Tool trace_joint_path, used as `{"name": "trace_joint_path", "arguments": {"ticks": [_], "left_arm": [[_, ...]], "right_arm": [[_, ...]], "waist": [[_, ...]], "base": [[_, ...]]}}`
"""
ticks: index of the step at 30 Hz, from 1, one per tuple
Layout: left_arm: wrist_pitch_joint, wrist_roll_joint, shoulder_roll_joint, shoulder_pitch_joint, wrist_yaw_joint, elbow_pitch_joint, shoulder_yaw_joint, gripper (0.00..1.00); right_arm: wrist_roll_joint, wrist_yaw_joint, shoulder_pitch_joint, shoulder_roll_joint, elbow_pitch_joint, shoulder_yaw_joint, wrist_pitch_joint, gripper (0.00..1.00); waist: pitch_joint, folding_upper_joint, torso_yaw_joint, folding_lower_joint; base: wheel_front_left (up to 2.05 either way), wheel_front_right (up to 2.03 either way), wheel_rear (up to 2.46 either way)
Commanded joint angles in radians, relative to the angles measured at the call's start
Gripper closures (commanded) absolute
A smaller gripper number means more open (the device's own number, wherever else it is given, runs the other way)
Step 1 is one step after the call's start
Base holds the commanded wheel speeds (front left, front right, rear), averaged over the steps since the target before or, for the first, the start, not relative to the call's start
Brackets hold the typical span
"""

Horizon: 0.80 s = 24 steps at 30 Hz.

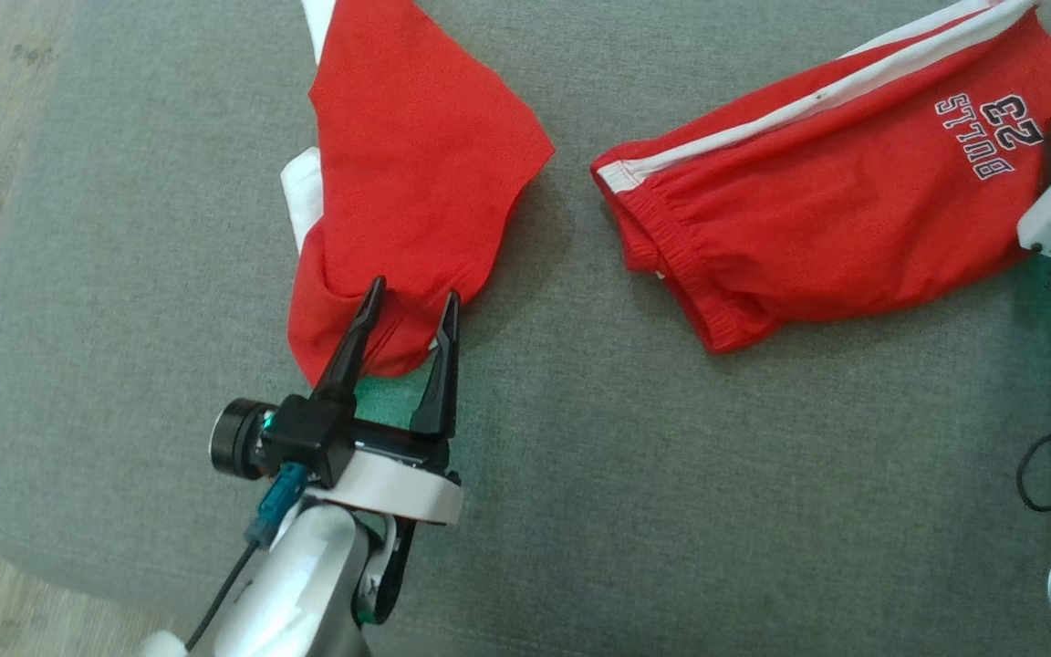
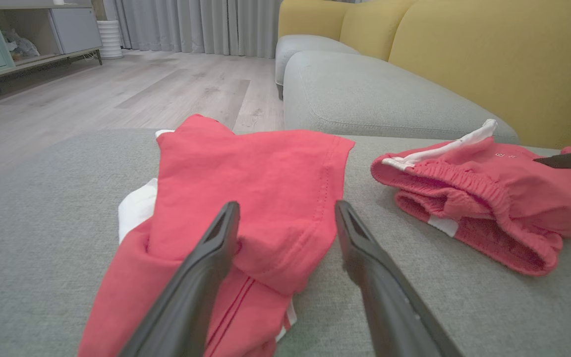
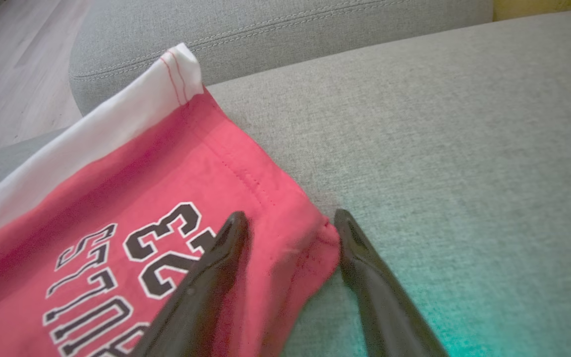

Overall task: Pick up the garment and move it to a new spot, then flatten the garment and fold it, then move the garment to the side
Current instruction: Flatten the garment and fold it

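Grey cushion (image 1: 763,474) fabric spreads under both arms, with 2 red pieces of clothing lying on it, well apart from each other.

The left gripper (image 1: 414,290) stands wide open with nothing clamped between its fingers. Its tips sit at the near end of the crumpled red garment (image 1: 416,155). In the left wrist view 1 finger lies over the cloth and the other over bare cushion just beside the folded edge. Whether either finger touches the fabric cannot be told. White trim peeks out along that garment's left side.

The right gripper (image 3: 290,214) is also spread wide and holds nothing. It straddles a hem corner of the red shorts (image 1: 817,219), with 1 finger over the printed "23" and the other over bare cushion just beside the corner. The shorts lie on the robot's right. Their white stripe (image 1: 854,78) runs along the far edge, and the elastic waistband (image 1: 671,246) faces the other garment.

Beyond the cushion, the left wrist view shows a wooden floor (image 2: 117,94), a yellow backrest (image 2: 488,59) and pale curtains (image 2: 191,25).
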Motion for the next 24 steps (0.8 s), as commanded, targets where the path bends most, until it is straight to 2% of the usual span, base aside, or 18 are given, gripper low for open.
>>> {"name": "trace_joint_path", "arguments": {"ticks": [1, 12, 20, 24], "left_arm": [[-0.009, 0.008, 0.005, -0.022, -0.003, -0.03, 0.04, 0.0], [-0.009, 0.018, 0.002, -0.005, -0.011, -0.016, 0.06, 0.0], [-0.009, 0.017, 0.005, 0.042, -0.014, -0.012, 0.08, 0.0], [-0.009, 0.018, 0.007, 0.065, -0.019, -0.01, 0.088, 0.0]], "right_arm": [[-0.003, -0.001, -0.01, 0.015, 0.01, 0.026, 0.003, 1.0], [0.057, -0.001, 0.001, -0.01, 0.05, 0.119, -0.149, 1.0], [0.169, -0.001, 0.143, -0.036, 0.01, 0.151, -0.218, 1.0], [0.2, -0.001, 0.254, -0.055, -0.046, 0.112, -0.238, 1.0]], "waist": [[0.0, 0.0, -0.001, 0.0], [-0.06, 0.0, -0.054, 0.0], [-0.153, 0.0, -0.12, 0.0], [-0.194, 0.0, -0.144, 0.0]], "base": [[0.0, 0.0, 0.0], [0.0, 0.0, 0.0], [0.0, 0.0, 0.0], [0.0, 0.0, 0.0]]}}
